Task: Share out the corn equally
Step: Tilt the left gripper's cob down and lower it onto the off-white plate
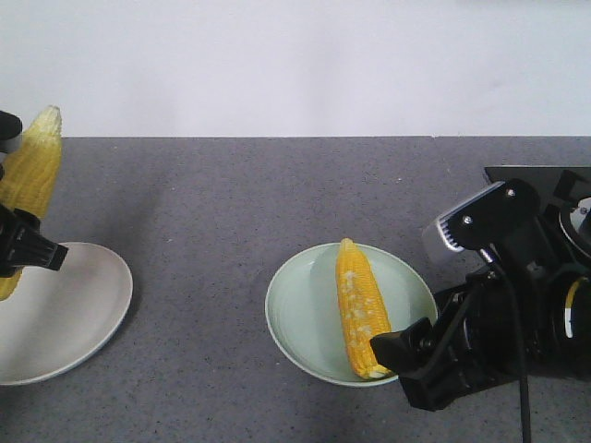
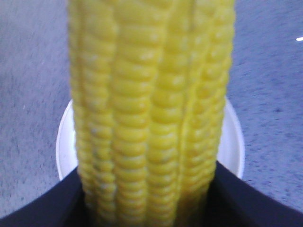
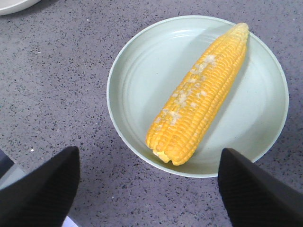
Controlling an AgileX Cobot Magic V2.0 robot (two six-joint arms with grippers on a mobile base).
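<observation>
The left pincer (image 1: 20, 245) is clenched on a corn cob (image 1: 32, 175) held nearly upright, pale tip up, directly over the white plate (image 1: 78, 318), while the right pincer (image 3: 149, 189) hangs released beside the green plate (image 1: 295, 323) carrying the other cob (image 1: 358, 309).

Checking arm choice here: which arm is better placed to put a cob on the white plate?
Left. Its gripper already grips a corn cob upright over the white plate. The right gripper is open and empty beside the green plate, which already holds a cob.
</observation>
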